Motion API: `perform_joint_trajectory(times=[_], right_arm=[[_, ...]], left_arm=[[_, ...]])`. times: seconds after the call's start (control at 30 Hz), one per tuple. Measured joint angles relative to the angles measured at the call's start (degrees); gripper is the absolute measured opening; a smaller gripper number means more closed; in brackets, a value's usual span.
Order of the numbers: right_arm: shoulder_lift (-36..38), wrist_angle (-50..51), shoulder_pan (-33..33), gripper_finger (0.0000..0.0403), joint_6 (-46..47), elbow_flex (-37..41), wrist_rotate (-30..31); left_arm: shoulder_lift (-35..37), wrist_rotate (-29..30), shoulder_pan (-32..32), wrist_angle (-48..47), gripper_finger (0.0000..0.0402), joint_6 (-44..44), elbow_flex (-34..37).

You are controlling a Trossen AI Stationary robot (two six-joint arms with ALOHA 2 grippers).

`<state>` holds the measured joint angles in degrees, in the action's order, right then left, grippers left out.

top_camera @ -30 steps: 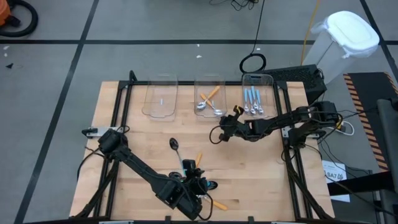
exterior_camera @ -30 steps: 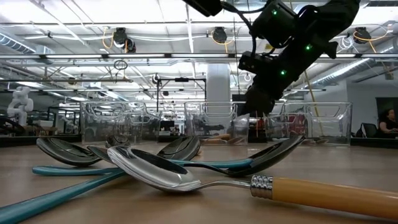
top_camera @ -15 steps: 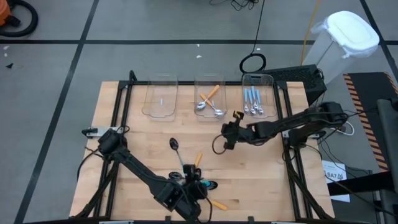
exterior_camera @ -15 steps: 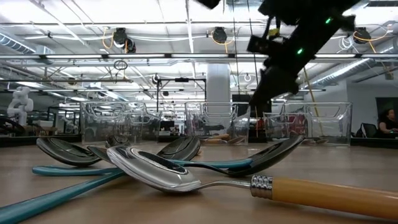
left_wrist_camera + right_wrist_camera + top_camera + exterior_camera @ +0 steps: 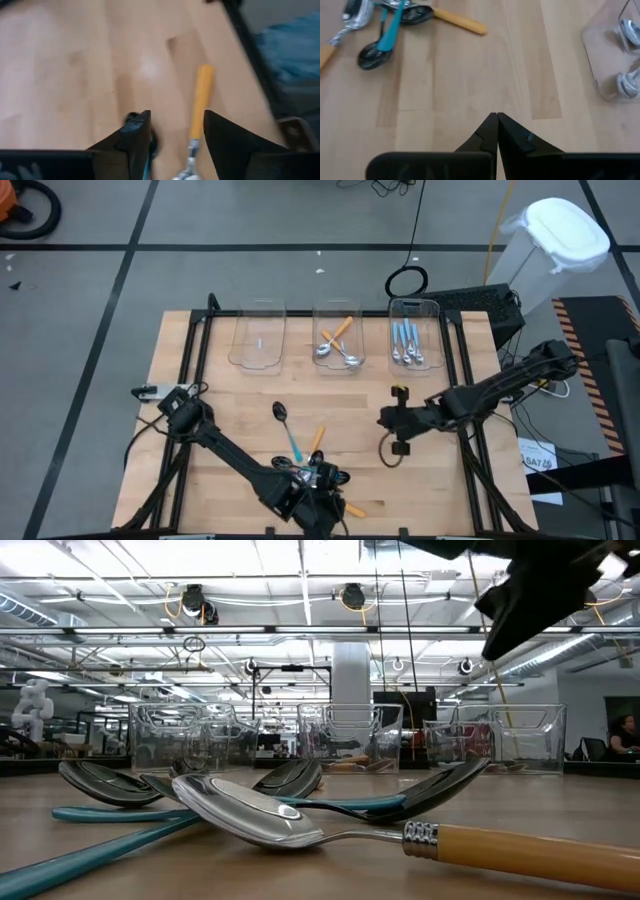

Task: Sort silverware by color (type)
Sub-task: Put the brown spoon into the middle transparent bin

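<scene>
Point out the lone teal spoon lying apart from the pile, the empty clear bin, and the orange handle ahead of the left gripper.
Lone teal spoon (image 5: 281,413): high view, on its black bowl.
Empty clear bin (image 5: 259,336): high view, on its bare floor.
Orange handle (image 5: 202,100): left wrist view, mid-handle.

Workshop floor and hall behind the table

A grey floor (image 5: 250,220) crossed by dark lines is seen from above, with a white lidded bin (image 5: 555,240); ceiling strip lights (image 5: 150,565) are seen beyond.

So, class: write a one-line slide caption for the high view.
Left gripper over the spoon pile at the table's near edge; right gripper shut mid-table; far bins partly filled.
</scene>
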<state>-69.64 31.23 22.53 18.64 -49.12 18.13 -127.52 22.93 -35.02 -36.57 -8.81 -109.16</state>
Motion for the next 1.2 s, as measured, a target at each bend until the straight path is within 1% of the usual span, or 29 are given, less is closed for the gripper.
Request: perform_joint_trajectory(times=[0.1,0.17,0.33,0.4,0.47,0.63,0.73,0.87,0.97,1.2], right_arm=[[1.2,0.5,2.3,0.0004,0.5,0.0,1.6],[1.5,0.7,3.4,0.0004,0.6,0.0,3.1],[1.6,0.8,4.9,0.0004,1.3,0.0,3.0],[1.6,1.0,5.2,0.0004,2.1,0.0,3.0],[1.6,1.3,5.7,0.0004,3.0,0.0,3.1],[1.6,1.9,6.0,0.0004,3.2,0.0,3.1],[1.6,2.0,6.1,0.0004,3.2,0.0,4.4],[1.6,2.1,6.1,0.0004,3.0,0.0,4.5],[1.6,2.1,6.1,0.0004,2.9,0.0,4.5],[1.6,2.0,6.1,0.0004,1.7,0.0,4.6]], left_arm=[[0.0,-6.8,1.6,1.3,0.0194,2.3,0.0],[0.0,-9.6,2.5,1.8,0.0195,3.3,0.0],[-0.9,-11.7,4.0,1.7,0.0195,6.0,0.0],[-2.3,-14.1,4.4,3.2,0.0195,6.8,0.0],[-3.4,-15.3,4.5,2.2,0.0195,7.5,0.0],[-5.1,-15.4,4.5,2.3,0.0195,7.2,0.1],[-5.5,-15.5,4.4,1.4,0.0195,6.0,0.0],[-6.4,-15.5,4.3,-0.1,0.0195,4.1,0.1],[-6.9,-15.6,4.1,0.4,0.0195,2.6,-0.1],[-8.3,-15.6,3.2,-0.4,0.0195,1.6,0.1]])
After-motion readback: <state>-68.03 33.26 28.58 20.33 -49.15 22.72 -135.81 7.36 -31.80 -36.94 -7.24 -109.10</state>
